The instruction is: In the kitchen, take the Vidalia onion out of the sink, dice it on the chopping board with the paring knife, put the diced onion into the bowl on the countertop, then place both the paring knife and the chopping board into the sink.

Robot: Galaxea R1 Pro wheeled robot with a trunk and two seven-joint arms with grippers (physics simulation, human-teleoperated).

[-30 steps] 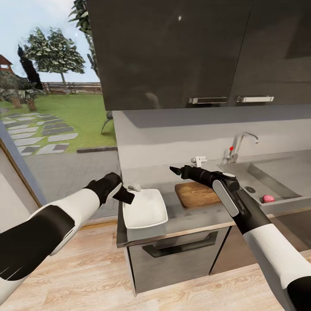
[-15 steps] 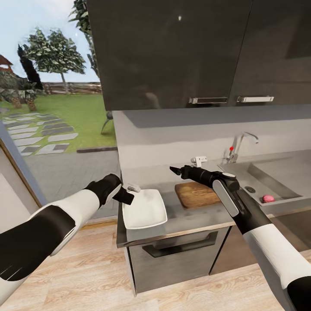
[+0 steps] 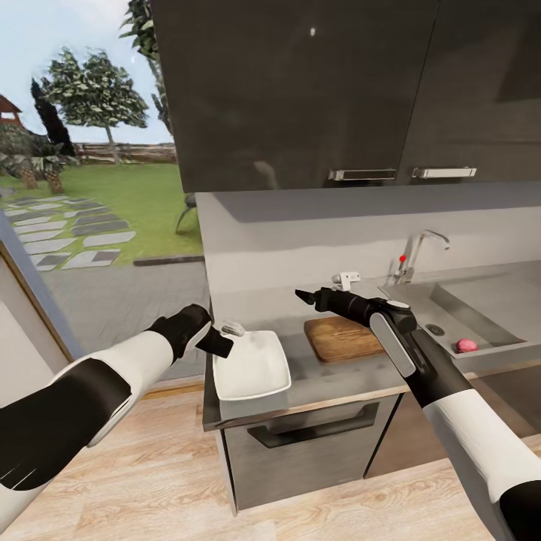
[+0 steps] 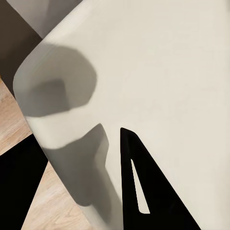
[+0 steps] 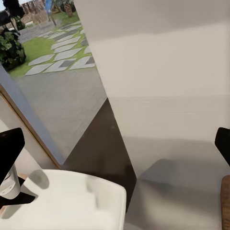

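Observation:
The white squarish bowl (image 3: 255,367) sits at the countertop's (image 3: 330,382) left end, overhanging its edge. My left gripper (image 3: 221,339) is shut on the bowl's left rim; in the left wrist view one black finger (image 4: 139,182) lies inside the bowl (image 4: 158,72). The brown chopping board (image 3: 342,338) lies to the bowl's right. My right gripper (image 3: 303,295) hovers open above the counter behind the board, pointing left, nothing between its fingers. A small pinkish onion (image 3: 466,346) rests in the steel sink (image 3: 451,312). The paring knife is hidden.
Glossy black upper cabinets (image 3: 315,90) hang low over the counter. A chrome tap (image 3: 421,252) with a red-tipped lever stands behind the sink. A small white object (image 3: 346,280) sits by the backsplash. A glass wall to the garden is at the left, with light wood floor below.
My left gripper and the bowl have barely moved. The right arm has not moved.

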